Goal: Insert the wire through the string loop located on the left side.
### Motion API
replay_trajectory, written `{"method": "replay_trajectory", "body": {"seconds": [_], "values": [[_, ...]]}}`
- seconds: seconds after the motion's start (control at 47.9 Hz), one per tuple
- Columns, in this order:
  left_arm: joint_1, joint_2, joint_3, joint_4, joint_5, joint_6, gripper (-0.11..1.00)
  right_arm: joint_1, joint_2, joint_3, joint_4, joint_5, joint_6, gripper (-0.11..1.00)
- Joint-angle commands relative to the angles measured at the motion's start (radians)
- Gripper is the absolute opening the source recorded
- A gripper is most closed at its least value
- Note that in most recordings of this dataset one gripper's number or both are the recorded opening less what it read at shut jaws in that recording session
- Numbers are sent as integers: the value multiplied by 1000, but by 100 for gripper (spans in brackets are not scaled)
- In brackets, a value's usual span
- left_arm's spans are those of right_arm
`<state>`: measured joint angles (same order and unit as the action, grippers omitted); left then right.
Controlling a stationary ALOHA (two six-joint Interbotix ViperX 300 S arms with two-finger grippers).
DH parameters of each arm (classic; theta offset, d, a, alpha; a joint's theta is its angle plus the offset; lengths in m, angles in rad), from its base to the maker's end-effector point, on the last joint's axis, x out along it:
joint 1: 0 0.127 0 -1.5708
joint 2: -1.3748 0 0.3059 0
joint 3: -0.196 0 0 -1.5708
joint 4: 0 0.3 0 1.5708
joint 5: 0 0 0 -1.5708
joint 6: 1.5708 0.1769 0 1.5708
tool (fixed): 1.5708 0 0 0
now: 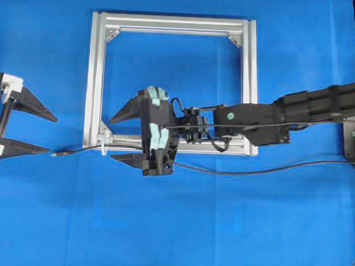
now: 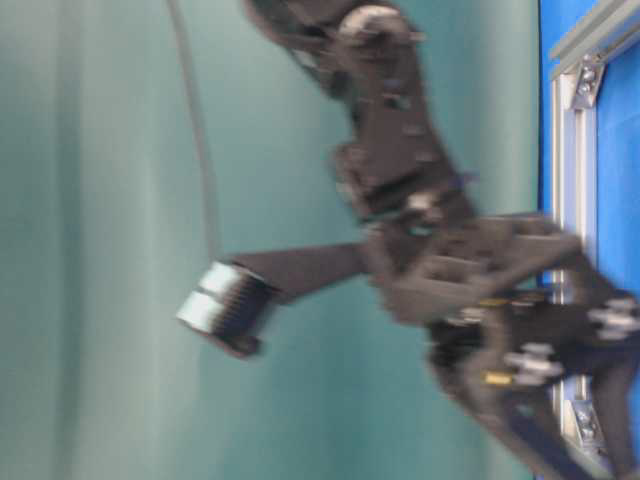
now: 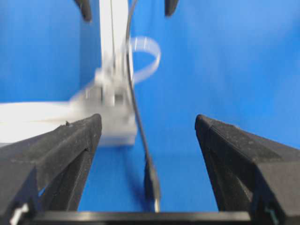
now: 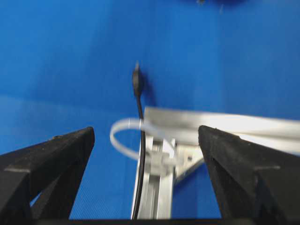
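Overhead view: bright, even light, saturated blue, sharp enough; faint glare on the top rail of the aluminium frame [image 1: 175, 23], only soft shadows around it. Table-level view: heavy blur on the arm, the frame [image 2: 572, 210] fairly sharp at the right edge, the dark arm in front of it has no crisp edges, teal backdrop flat and dim. Left wrist view: frame [image 3: 112, 70] washed out white and soft, the wire [image 3: 151, 178] near it blurred, small shadow beside the plug. Right wrist view: frame [image 4: 211, 124] glaring, slightly soft; plug shadow falls to its right.

Overhead looking straight down, sideways table-level close-up, opposing wrist views sharing string loop [image 3: 145, 56] and frame [image 1: 97, 83]
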<state>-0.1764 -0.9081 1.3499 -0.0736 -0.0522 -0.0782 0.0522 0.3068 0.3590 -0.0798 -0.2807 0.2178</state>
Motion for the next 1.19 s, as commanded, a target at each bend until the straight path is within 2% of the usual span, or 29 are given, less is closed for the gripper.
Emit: {"method": "replay_trajectory", "body": {"seconds": [0.0, 0.272, 0.543, 1.17], "values": [[14, -38, -37, 3, -9, -2, 75, 0, -69, -6, 2, 26, -2, 95], [41, -146, -66, 3, -8, -3, 75, 0, -161, -6, -8, 107, -6, 95], [49, -147, -66, 3, -6, -5, 75, 0, -190, -5, -25, 127, -8, 95], [49, -146, -66, 3, -3, -6, 75, 0, -192, 3, -25, 121, -8, 95]]}}
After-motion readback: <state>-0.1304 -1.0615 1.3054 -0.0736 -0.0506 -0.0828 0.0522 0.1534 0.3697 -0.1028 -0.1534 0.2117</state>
